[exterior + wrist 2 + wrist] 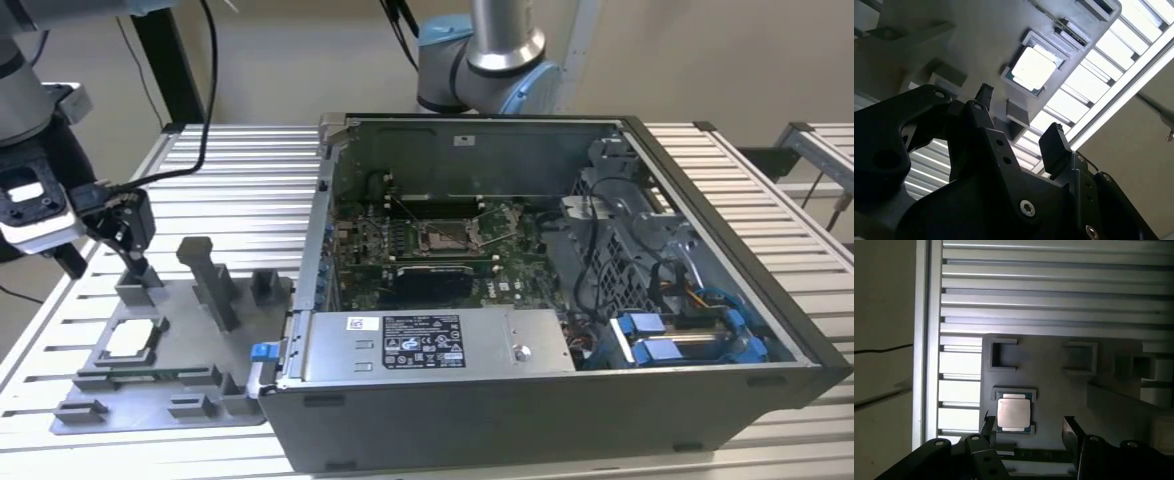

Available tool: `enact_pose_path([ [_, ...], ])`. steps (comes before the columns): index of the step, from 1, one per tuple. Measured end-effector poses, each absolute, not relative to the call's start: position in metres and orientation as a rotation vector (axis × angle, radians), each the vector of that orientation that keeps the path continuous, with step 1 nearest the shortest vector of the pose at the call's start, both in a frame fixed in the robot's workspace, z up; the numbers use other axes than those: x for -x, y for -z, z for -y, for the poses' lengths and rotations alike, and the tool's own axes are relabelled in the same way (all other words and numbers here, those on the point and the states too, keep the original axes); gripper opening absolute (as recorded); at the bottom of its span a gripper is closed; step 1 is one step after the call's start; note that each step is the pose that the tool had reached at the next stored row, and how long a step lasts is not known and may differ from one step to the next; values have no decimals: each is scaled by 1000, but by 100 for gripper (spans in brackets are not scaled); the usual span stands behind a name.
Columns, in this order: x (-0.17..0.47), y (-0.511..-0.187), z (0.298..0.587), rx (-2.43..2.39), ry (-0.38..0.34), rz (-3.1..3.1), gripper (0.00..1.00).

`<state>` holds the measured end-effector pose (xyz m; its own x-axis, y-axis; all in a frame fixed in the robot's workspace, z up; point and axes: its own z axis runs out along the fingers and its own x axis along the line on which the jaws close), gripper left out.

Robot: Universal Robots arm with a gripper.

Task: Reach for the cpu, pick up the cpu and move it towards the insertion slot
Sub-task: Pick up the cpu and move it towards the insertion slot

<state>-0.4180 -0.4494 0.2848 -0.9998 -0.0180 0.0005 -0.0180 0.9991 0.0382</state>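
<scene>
We find the cpu [130, 340] lying flat in a shallow square recess of the grey tray [200, 402], which sits by the bench [240, 170] edge on the exterior view's left. The chip is a thin square with a pale, silvery metallic top, bright in both wrist views [1033, 68] [1013, 413]. The tray is matte moulded plastic, studded with upright posts and small blocks that rise beside the recess. The bench top is ribbed metal slats.

The gripper [131, 255] hangs above the tray, its black fingers spread apart and holding nothing. We see them apart in both wrist views [1021, 115] [1028, 426], clear of the chip.

The open computer case [534, 405] fills the middle of the bench, touching the tray's side. Inside it, on the green motherboard, lies the insertion slot [445, 238], a square metal frame with a dark centre, well apart from the gripper. The case wall and tray posts stand between them.
</scene>
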Motion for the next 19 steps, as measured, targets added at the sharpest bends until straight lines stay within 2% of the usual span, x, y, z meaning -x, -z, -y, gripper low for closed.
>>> enact_pose_path([
  [19,423,-276,452,-28,60,3140,100],
])
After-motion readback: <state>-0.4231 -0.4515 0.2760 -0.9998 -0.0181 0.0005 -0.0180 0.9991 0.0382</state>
